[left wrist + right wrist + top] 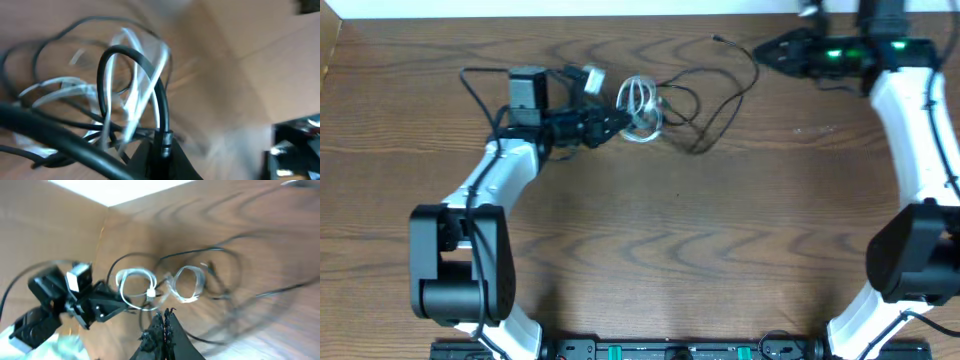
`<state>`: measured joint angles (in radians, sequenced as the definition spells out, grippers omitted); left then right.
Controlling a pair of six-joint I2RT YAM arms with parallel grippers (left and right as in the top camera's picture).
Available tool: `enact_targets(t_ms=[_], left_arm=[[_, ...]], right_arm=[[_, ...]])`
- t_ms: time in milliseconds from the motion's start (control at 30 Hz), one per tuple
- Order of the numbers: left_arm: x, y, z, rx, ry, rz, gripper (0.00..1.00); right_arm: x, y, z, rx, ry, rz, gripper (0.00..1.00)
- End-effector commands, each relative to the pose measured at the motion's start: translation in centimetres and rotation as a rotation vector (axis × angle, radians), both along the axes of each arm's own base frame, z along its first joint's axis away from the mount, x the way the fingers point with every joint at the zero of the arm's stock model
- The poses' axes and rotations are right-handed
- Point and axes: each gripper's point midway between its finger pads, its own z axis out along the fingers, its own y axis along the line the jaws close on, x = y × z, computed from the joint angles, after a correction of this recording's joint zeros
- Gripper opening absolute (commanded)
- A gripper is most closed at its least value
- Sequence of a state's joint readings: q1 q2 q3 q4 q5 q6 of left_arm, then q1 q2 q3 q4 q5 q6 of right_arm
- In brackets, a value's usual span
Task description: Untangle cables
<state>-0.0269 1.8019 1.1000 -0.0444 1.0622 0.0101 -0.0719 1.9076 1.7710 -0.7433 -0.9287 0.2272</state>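
Cables [645, 106] hang tangled over the wooden table [670, 240], left claw [620, 122] apparently pinching them, right claw [761, 52] closed.

The white cable [642, 110] hangs wound in small overlapping loops over the far middle of the counter [670, 230], tangled with thin black cables [734, 98]. These spread rightward in wide slack loops, and one small plug end [717, 40] lies near the far edge. One black strand arches up through the white loops.
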Motion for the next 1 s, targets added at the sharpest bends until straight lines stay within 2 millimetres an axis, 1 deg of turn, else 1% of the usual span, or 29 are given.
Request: enact_targets(t_ms=[0, 33, 67, 133, 233, 333, 367, 400, 433, 467, 533, 600, 633, 667, 767, 800, 900, 967], left_arm=[[1.1, 3.5, -1.6, 0.19, -0.066, 0.087, 0.07], [1.1, 4.5, -2.4, 0.229, -0.034, 0.122, 0.07], [1.1, 5.0, -2.7, 0.241, -0.016, 0.136, 0.07], [0.9, 5.1, -2.6, 0.228, -0.011, 0.132, 0.08], [0.5, 3.6, -1.2, 0.139, -0.046, 0.066, 0.07], [-0.1, 1.1, 1.2, 0.026, -0.13, -0.044, 0.07], [-0.2, 0.4, 1.8, 0.002, -0.152, -0.072, 0.07], [-0.4, -0.5, 2.4, -0.022, -0.168, -0.096, 0.07], [-0.4, -1.1, 2.9, -0.037, -0.172, -0.104, 0.07], [-0.4, -1.9, 3.3, -0.051, -0.172, -0.11, 0.07], [-0.4, -3.4, 4.0, -0.076, -0.174, -0.124, 0.07], [-0.5, -4.7, 4.7, -0.1, -0.175, -0.137, 0.07], [-0.6, -5.4, 5.2, -0.117, -0.173, -0.143, 0.07], [-0.6, -6.1, 5.7, -0.137, -0.17, -0.146, 0.07], [-0.7, -7.8, 7.4, -0.19, -0.17, -0.155, 0.08], [-0.7, -8.2, 7.8, -0.206, -0.171, -0.157, 0.07], [-0.7, -9.1, 9.6, -0.27, -0.147, -0.148, 0.08], [-0.7, -9.4, 10.4, -0.297, -0.134, -0.144, 0.07]], right_arm=[[0.4, -3.2, 1.2, 0.025, -0.028, -0.046, 0.01], [0.5, -4.2, 1.3, 0.031, -0.035, -0.059, 0.01], [0.4, -5.0, 1.5, 0.044, -0.038, -0.066, 0.01], [0.4, -5.9, 1.7, 0.061, -0.038, -0.076, 0.01], [0.1, -5.9, 1.7, 0.06, -0.04, -0.065, 0.01], [-0.4, -4.8, 1.4, 0.039, -0.055, -0.02, 0.01], [-0.5, -4.4, 1.3, 0.032, -0.063, -0.002, 0.05], [-0.7, -3.8, 1.2, 0.023, -0.075, 0.021, 0.13], [-0.9, -3.0, 1.1, 0.011, -0.091, 0.05, 0.24], [-1.2, -2.2, 1.0, -0.002, -0.111, 0.083, 0.32], [-1.7, -0.7, 0.8, -0.032, -0.157, 0.153, 0.52], [-2.4, 0.9, 0.6, -0.058, -0.201, 0.224, 0.66], [-2.7, 1.6, 0.5, -0.069, -0.22, 0.254, 0.71], [-3.0, 2.4, 0.4, -0.081, -0.243, 0.288, 0.73], [-3.8, 4.1, 0.2, -0.111, -0.298, 0.364, 0.78], [-3.9, 4.5, 0.0, -0.126, -0.31, 0.379, 0.79], [-4.0, 5.6, -0.8, -0.197, -0.339, 0.418, 0.92], [-4.6, 6.4, -1.0, -0.214, -0.368, 0.462, 0.97]])
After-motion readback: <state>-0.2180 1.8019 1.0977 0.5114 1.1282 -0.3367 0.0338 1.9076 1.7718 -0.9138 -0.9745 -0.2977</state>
